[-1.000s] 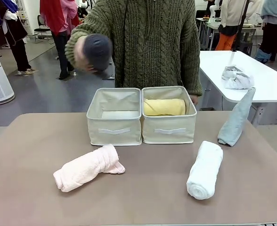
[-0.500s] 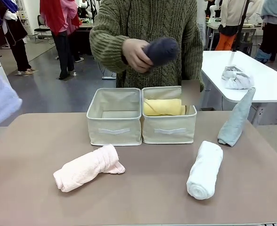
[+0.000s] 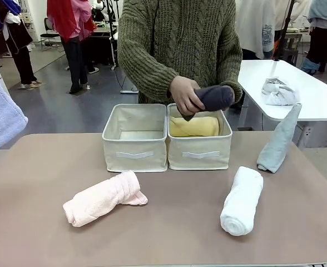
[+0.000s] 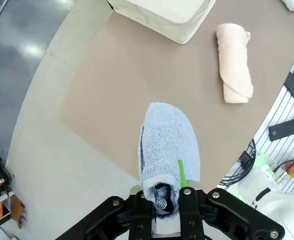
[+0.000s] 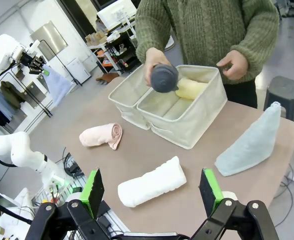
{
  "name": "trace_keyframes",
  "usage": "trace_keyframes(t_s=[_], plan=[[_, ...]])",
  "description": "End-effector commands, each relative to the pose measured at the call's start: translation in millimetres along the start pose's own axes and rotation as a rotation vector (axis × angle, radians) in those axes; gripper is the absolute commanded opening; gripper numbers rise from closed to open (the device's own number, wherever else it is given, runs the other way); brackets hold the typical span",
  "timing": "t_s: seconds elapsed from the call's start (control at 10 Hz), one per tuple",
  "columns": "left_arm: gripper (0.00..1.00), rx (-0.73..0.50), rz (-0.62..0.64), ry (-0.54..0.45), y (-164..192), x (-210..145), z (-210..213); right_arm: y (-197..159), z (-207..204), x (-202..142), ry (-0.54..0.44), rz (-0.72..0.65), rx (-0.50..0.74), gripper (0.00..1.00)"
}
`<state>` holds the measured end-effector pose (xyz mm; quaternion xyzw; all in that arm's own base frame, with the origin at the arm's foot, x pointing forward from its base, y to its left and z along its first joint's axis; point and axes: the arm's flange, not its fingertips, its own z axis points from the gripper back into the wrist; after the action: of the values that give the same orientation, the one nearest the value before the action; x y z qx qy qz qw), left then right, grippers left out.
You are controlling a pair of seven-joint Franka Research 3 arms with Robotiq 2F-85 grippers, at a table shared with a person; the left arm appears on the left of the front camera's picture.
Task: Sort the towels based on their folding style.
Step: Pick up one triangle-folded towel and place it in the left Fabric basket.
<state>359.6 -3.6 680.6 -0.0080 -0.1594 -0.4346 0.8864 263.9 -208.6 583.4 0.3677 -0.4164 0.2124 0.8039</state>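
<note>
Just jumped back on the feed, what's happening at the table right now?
The person's hand holds the dark grey roll just above the right-hand bin, where the yellow roll already lies. The left pincer is shut on the lavender-blue cone towel, held in the air at the table's left side. The right pincer is open and holds nothing. The pink roll and the white roll lie on the table, and the pale grey-blue cone stands near its right edge, not yet sorted.

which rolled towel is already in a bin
The yellow roll, in the right bin; the pink roll and white roll lie on the table, the dark grey roll is in a person's hand.
</note>
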Motion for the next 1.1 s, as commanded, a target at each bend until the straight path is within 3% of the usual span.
trace_keyframes(t_s=[0.0, 0.2, 0.3, 0.4, 0.7, 1.0], plan=[[0.16, 0.006, -0.005, -0.002, -1.9, -0.5, 3.9, -1.0, -0.4, 0.4, -0.022, 0.014, 0.017, 1.0], [0.16, 0.001, 0.0, -0.001, -0.2, -0.1, 0.5, -1.0, -0.4, 0.4, -0.022, 0.014, 0.017, 1.0], [0.16, -0.012, -0.062, -0.085, 6.5, 18.3, 3.2, -1.0, -0.4, 0.4, -0.022, 0.014, 0.017, 1.0], [0.16, -0.008, -0.108, -0.126, 11.1, 48.3, 7.4, -1.0, -0.4, 0.4, -0.022, 0.014, 0.017, 1.0], [0.16, 0.074, -0.317, -0.103, -9.7, 164.8, 7.1, -1.0, -0.4, 0.4, -0.022, 0.014, 0.017, 1.0], [0.16, 0.036, -0.428, -0.078, -40.3, 229.9, -18.0, -1.0, -0.4, 0.4, -0.022, 0.014, 0.017, 1.0]])
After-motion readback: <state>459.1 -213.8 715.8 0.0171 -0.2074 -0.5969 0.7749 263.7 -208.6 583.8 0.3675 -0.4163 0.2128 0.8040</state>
